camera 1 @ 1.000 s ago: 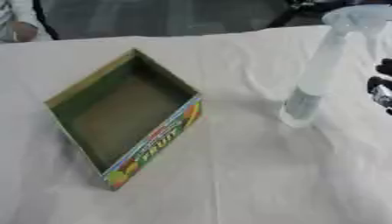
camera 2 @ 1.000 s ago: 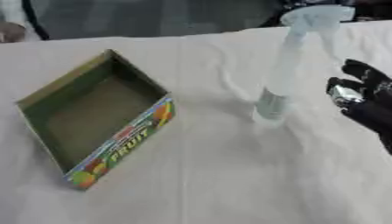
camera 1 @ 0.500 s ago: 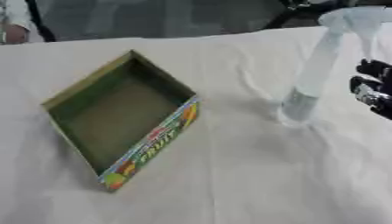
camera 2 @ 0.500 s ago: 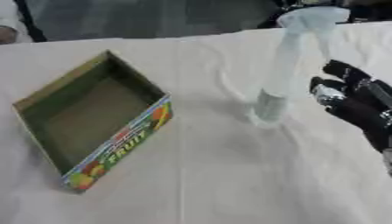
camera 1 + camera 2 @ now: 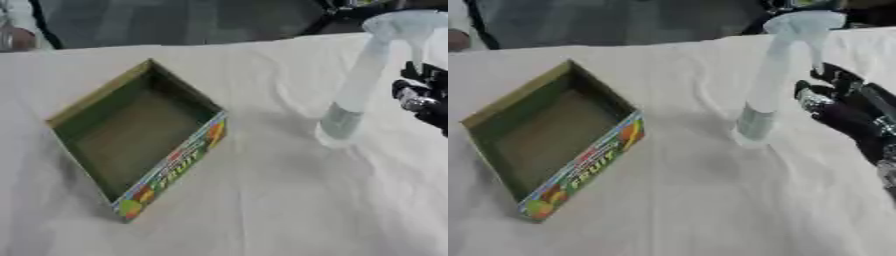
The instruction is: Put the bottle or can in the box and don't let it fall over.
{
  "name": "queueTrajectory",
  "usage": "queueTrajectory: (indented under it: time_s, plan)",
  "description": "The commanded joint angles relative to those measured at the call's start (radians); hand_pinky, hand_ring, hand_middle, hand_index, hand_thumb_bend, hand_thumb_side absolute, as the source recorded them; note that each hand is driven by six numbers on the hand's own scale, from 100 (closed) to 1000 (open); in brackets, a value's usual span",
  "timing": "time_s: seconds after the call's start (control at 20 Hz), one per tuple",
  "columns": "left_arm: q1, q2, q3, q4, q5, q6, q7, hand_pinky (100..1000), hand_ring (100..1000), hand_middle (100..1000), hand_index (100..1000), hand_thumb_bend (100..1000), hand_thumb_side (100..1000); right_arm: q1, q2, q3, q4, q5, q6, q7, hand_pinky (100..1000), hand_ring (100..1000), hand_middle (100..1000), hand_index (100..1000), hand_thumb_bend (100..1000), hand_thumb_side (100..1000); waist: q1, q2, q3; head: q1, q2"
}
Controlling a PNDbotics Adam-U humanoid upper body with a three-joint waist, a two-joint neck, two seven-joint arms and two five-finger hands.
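Note:
A tall clear spray bottle (image 5: 765,85) with a pale trigger head stands upright on the white cloth, right of centre. My right hand (image 5: 843,107), black, reaches in from the right edge with its fingers spread, a short gap away from the bottle's middle and not touching it. An open cardboard box (image 5: 136,134) with a green inside and fruit print on its side lies to the left, turned diagonally, with nothing in it. My left hand does not show.
A white cloth (image 5: 262,200) covers the table, with creases around the bottle's base. Dark chair parts (image 5: 175,20) and the table's far edge lie behind. A person's hand (image 5: 16,37) shows at the top left corner, away from the objects.
My right hand has moved left toward the bottle, closing most of the gap. Bottle and box stay where they were.

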Motion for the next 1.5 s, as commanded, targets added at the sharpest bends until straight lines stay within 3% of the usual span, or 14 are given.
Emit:
queueTrajectory:
  time_s: [0.05,0.5,1.0,1.5]
  plan:
    - [-0.003,0.017,0.009,-0.021,-0.004,-0.001,-0.002,1000,723,702,779,100,672,-0.020,-0.007,-0.004,0.006,-0.002,-0.005,-0.002,949,1000,1000,1000,100,387,-0.001,-0.009,0.004,-0.006,-0.013]
    - [-0.002,0.015,0.008,-0.021,-0.002,0.001,-0.004,1000,723,701,779,100,672,-0.063,0.022,-0.005,0.033,-0.028,-0.016,0.000,953,1000,1000,1000,100,387,0.003,0.001,0.017,-0.016,-0.026]
    - [-0.002,0.012,0.006,-0.021,-0.002,0.001,-0.008,1000,725,702,779,100,672,-0.101,0.029,0.000,0.061,-0.040,-0.013,-0.001,953,1000,1000,1000,100,456,0.003,0.004,0.024,-0.025,-0.036]
    - [-0.001,0.011,0.006,-0.021,-0.003,0.001,-0.010,1000,726,702,779,100,672,-0.094,0.033,-0.004,0.024,-0.045,-0.015,0.003,952,1000,1000,1000,100,387,0.002,0.006,0.019,-0.022,-0.034]
